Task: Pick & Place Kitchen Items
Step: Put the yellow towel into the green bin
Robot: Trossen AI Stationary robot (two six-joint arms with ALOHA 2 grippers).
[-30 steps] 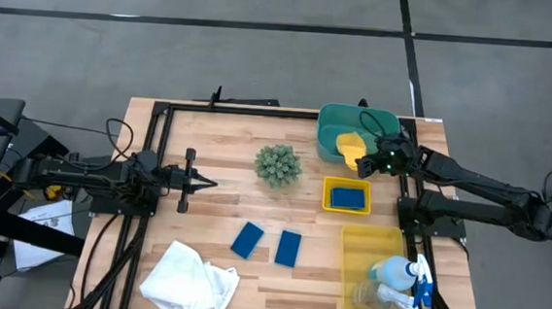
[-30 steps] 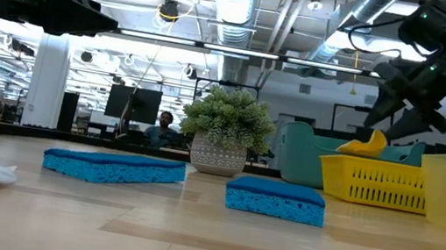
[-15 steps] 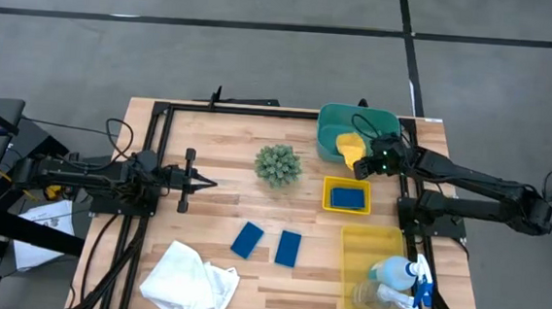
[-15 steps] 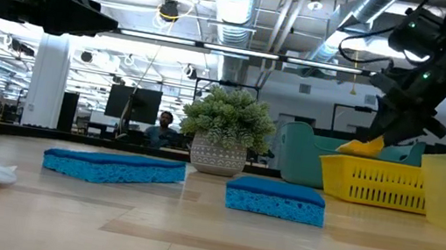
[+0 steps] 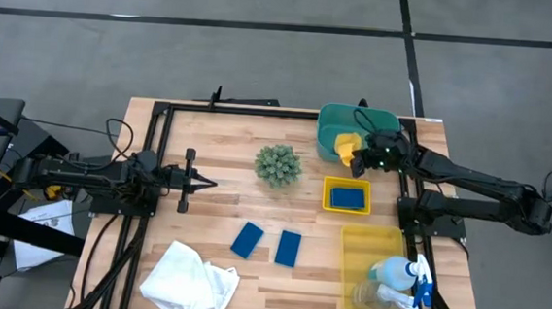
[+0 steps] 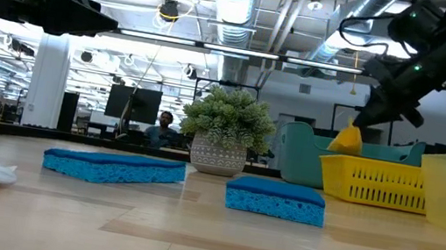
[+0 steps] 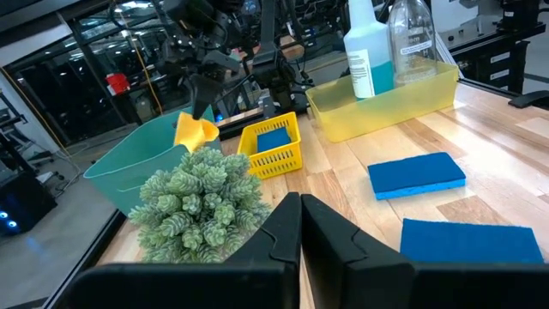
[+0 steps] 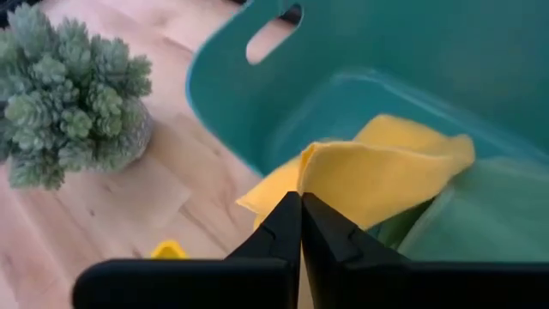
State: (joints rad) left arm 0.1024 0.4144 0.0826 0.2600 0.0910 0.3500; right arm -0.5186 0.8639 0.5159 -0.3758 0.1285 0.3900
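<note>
A thin, floppy yellow cloth (image 8: 386, 167) sits at the near rim of the teal bin (image 5: 357, 112), beside a green one (image 8: 480, 219). My right gripper (image 8: 300, 199) is shut on the yellow cloth, over the bin's near wall (image 5: 358, 158). Two blue sponges (image 5: 247, 239) (image 5: 288, 248) lie flat on the table. A third blue sponge (image 5: 349, 196) lies in the small yellow basket (image 5: 330, 183). The white cloth (image 5: 189, 280) lies crumpled at the near left. My left gripper (image 5: 211, 182) is shut, level above the table's left side, touching nothing. My right gripper pinches a raised fold of the yellow cloth (image 8: 319, 172) between its two fingers. The fingers slant down from the table's right side. The fold is lifted and the cloth hangs bunched below the fingers (image 6: 346, 140), its far part lying in the bin.
A round spiky plant (image 5: 278, 164) stands mid-table, left of the teal bin. The large yellow bin (image 5: 365, 241) at the near right holds the spray bottle (image 5: 396, 272) and a clear bottle (image 5: 378, 296). Bare wood lies between the plant and the blue sponges.
My right gripper has shut on the yellow cloth and rolled a little at the wrist. The cloth, which lay spread over the bin's rim, is now bunched up and raised under the fingers.
</note>
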